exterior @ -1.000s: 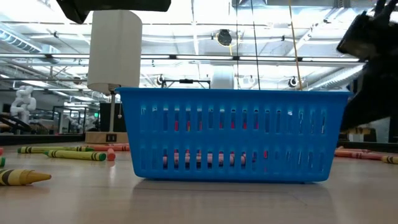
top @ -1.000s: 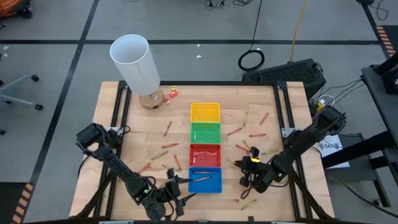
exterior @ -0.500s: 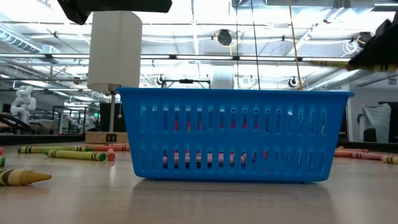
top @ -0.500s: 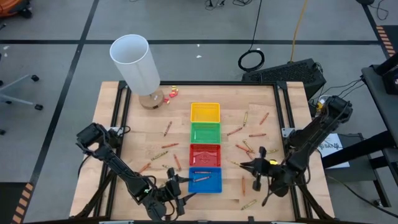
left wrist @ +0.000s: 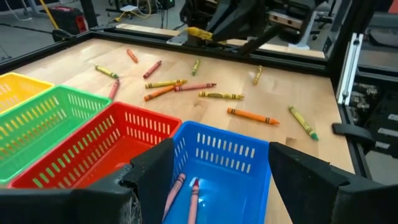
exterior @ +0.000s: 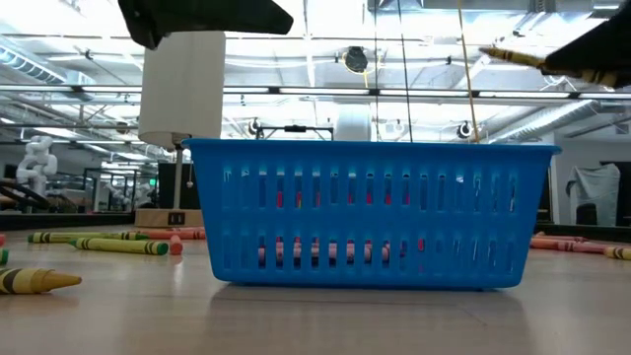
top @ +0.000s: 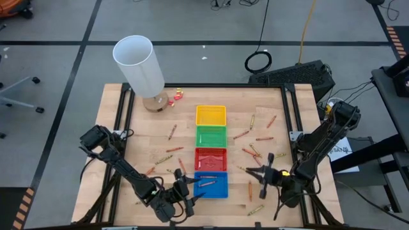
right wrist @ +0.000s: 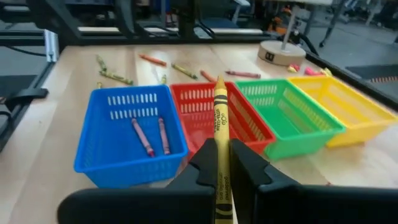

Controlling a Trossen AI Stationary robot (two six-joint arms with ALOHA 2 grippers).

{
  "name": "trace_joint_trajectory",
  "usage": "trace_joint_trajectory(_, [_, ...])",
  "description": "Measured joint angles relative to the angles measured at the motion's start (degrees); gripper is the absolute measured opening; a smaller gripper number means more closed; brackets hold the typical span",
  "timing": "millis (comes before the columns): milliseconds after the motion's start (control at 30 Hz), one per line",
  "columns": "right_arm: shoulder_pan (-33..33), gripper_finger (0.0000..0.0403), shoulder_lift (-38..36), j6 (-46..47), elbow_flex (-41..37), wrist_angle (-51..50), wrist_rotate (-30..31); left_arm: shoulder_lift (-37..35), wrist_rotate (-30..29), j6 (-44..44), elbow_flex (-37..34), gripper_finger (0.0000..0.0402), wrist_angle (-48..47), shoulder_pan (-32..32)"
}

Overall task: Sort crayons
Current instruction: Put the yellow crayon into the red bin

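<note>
Four trays stand in a row: yellow (top: 210, 115), green (top: 211, 136), red (top: 210, 158) and blue (top: 211, 184). The blue tray holds two reddish crayons (right wrist: 152, 136). Several crayons (top: 255, 137) lie loose on the wooden table on both sides of the trays. My right gripper (top: 262, 174) is to the right of the blue tray, raised, and shut on a yellow crayon (right wrist: 219, 118). My left gripper (top: 182, 191) is open and empty at the blue tray's left side; its fingers (left wrist: 152, 180) frame the tray in the left wrist view. My right gripper pinches the yellow crayon's rear half (right wrist: 219, 163) between its two fingers. The crayon lies along the fingers, and its tip (right wrist: 219, 82) sticks out past them toward the trays. The fingers come from the table's right side. The crayon (exterior: 513, 56) is lifted clear, nearly level.
A tall white cylinder (top: 140, 64) on a round base stands at the table's far left, with small red and yellow bits (top: 177, 94) beside it. Black frame rails (top: 291, 121) run along the table's edges.
My right gripper has risen from the table to the right of the blue tray with the yellow crayon between its fingers. The crayon is now well above tray height. My left gripper has shifted a little at the blue tray's left side.
</note>
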Motion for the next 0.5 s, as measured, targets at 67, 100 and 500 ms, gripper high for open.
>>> trace_joint_trajectory(67, [0.0,0.0004,0.0,-2.7,0.0,1.5,0.0,0.0,0.0,0.0,0.0,0.0263,0.6,0.1])
trace_joint_trajectory(100, [0.0,0.0004,0.0,-3.9,0.0,2.2,0.0,0.0,0.0,0.0,0.0,0.0263,0.8,0.1])
trace_joint_trajectory(500, [0.0,0.0004,3.0,-9.5,0.0,5.0,0.1,0.0,0.0,-0.1,0.0,0.0263,3.6,0.4])
